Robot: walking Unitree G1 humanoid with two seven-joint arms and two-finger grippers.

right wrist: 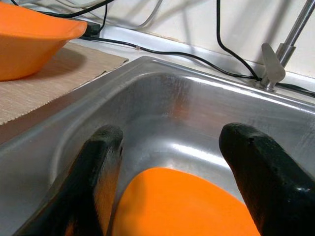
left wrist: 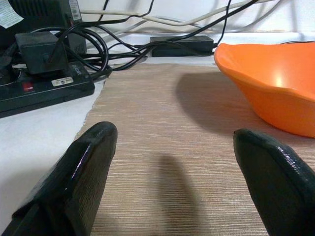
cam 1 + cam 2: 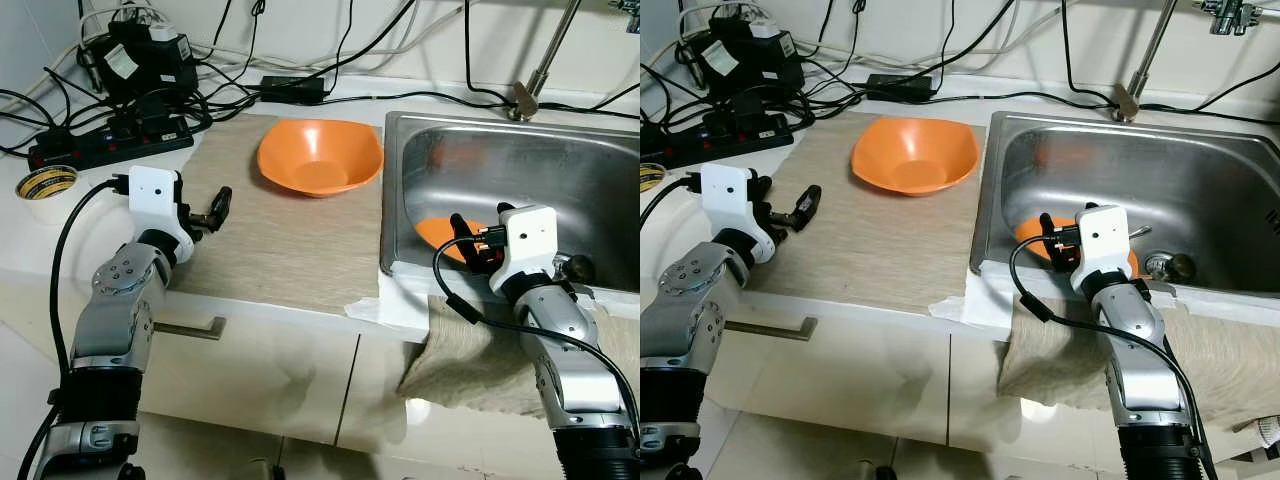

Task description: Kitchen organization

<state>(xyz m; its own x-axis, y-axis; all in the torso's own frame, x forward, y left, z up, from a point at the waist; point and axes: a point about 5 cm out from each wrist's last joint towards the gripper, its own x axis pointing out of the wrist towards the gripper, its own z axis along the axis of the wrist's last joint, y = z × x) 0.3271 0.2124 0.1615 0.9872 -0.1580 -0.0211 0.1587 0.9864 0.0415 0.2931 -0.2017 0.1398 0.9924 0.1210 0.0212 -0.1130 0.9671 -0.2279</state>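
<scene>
An orange bowl sits upright on the woven mat on the table, just left of the steel sink. A second orange dish lies in the sink's near left part. The right gripper hovers over that dish, jaws wide apart and empty. The left gripper hangs above the mat's left side, jaws also wide and empty. A power strip with tangled cables lies far left.

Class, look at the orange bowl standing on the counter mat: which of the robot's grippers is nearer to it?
Left. The left gripper hovers open over the mat, beside the orange bowl. The right gripper is over the sink, above an orange dish.
</scene>
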